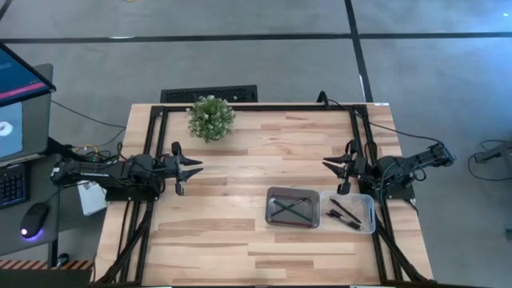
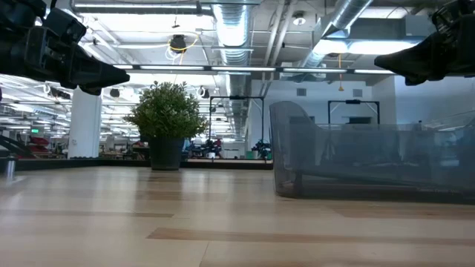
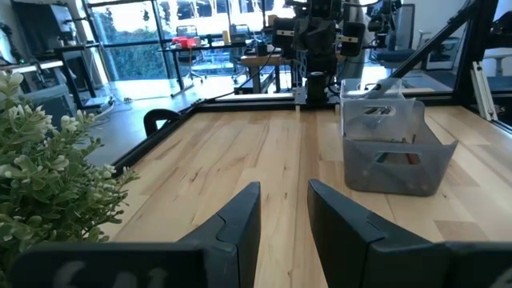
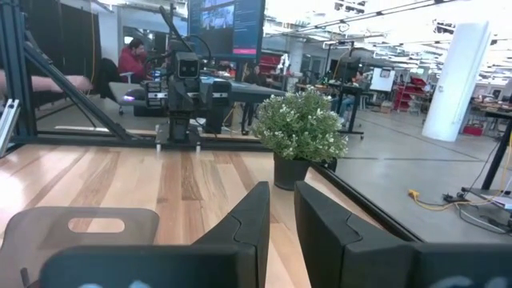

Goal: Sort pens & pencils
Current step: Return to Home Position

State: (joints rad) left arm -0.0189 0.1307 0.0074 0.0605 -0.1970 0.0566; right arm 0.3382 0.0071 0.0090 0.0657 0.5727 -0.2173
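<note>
Pencils [image 1: 292, 208] lie crossed in the dark tray [image 1: 270, 206] and pens [image 1: 344, 214] in the clear bin [image 1: 370, 200]. Both sit just near of the right gripper [image 1: 330, 166] and well right of the left gripper [image 1: 194, 166]. Each gripper is narrow and empty.

Grey concrete floor [image 1: 240, 56] lying all round the wooden table [image 1: 240, 240], dark lines crossing it. Monitor [image 1: 16, 104], keyboard [image 1: 10, 186] and mouse [image 1: 32, 218] sitting behind the left gripper [image 1: 194, 169], off the table. Ceiling ducts [image 2: 234, 30] and strip lights [image 2: 185, 68] running overhead. Far ahead of the right gripper [image 1: 328, 166], a person in red [image 4: 132, 58] sitting near a big screen [image 4: 226, 24], a white pillar [image 4: 460, 80] standing off to one side.
</note>
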